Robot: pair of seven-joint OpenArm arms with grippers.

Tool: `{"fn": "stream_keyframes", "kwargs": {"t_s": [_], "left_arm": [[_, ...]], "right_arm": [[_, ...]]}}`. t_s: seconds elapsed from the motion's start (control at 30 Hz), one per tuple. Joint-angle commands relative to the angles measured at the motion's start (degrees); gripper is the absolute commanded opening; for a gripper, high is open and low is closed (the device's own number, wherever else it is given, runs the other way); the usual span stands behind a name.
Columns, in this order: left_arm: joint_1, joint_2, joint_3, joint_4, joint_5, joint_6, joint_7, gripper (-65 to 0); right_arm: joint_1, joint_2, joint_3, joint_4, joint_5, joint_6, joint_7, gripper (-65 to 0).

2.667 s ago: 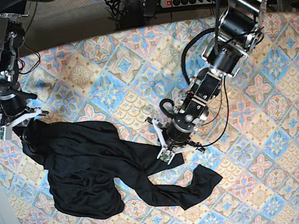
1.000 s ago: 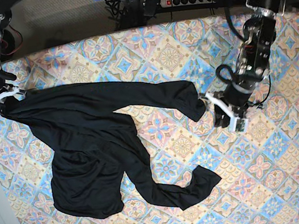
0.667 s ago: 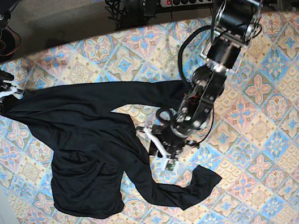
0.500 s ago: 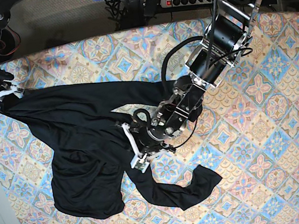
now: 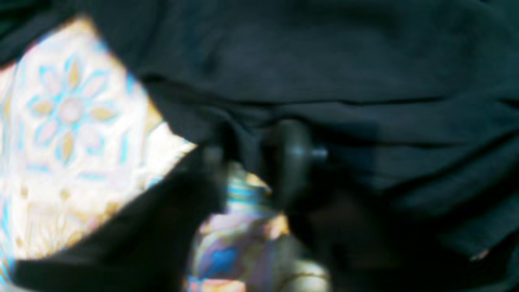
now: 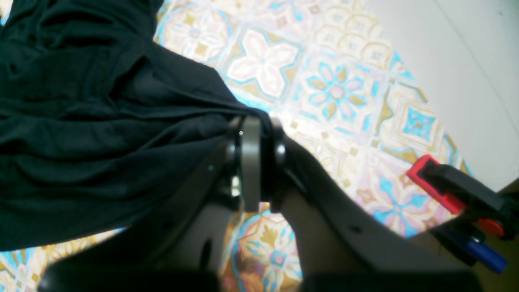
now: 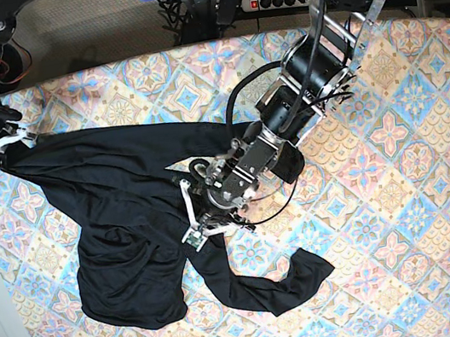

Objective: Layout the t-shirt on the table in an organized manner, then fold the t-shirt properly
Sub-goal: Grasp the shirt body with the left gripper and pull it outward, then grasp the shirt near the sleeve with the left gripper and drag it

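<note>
Now right gripper (image 6: 259, 134) clamped on t-shirt (image 7: 123, 229) edge; left gripper (image 5: 251, 162) jaws straddle fabric, closure unclear.

The t-shirt (image 7: 120, 212) is plain black, unprinted. Under it, the table (image 7: 402, 191) wears pastel blue, pink and cream diamond tiles with floral motifs. Beside the table's edge, a red-and-black clamp (image 6: 454, 190).

The black t-shirt (image 7: 123, 229) is spread unevenly and wrinkled on the patterned tabletop (image 7: 402, 191) — 1 sleeve is stretched toward the far corner, another is curled at the near side.
</note>
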Motion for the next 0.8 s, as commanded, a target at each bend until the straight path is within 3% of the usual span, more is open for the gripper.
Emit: {"fn": "stream_keyframes", "kwargs": {"t_s": [0.0,0.1,0.2,0.4,0.53,0.77], "left_arm": [[-1.46,-0.04,-0.16,0.42,0.39,-0.05,-0.66,-63.2],[-1.37,-3.47,-0.34,3.85,0.3,0.12,-1.46,-63.9],[1.71,-11.03,-1.48,17.91,0.3,0.12,-1.02,-65.0],[9.09,-20.96,-16.16,36.73,-0.84,0.03,5.75,-65.0],[12.7,-29.84,-24.25,43.85,-9.99,0.03,6.46,-65.0],[19.56,-42.5,-40.69,54.66,-21.33,0.03,6.54,-65.0]], "right_arm": [[0.08,0.9,0.45,0.98,0.49,-0.01,1.45,-64.9],[0.08,0.9,0.45,0.98,0.49,-0.01,1.45,-64.9],[0.08,0.9,0.45,0.98,0.49,-0.01,1.45,-64.9],[0.08,0.9,0.37,0.98,0.49,-0.01,1.45,-64.9],[0.08,0.9,-0.25,1.15,0.58,0.08,1.45,-64.9],[-0.18,0.9,-6.93,1.5,8.23,0.08,1.89,-64.9]]}}
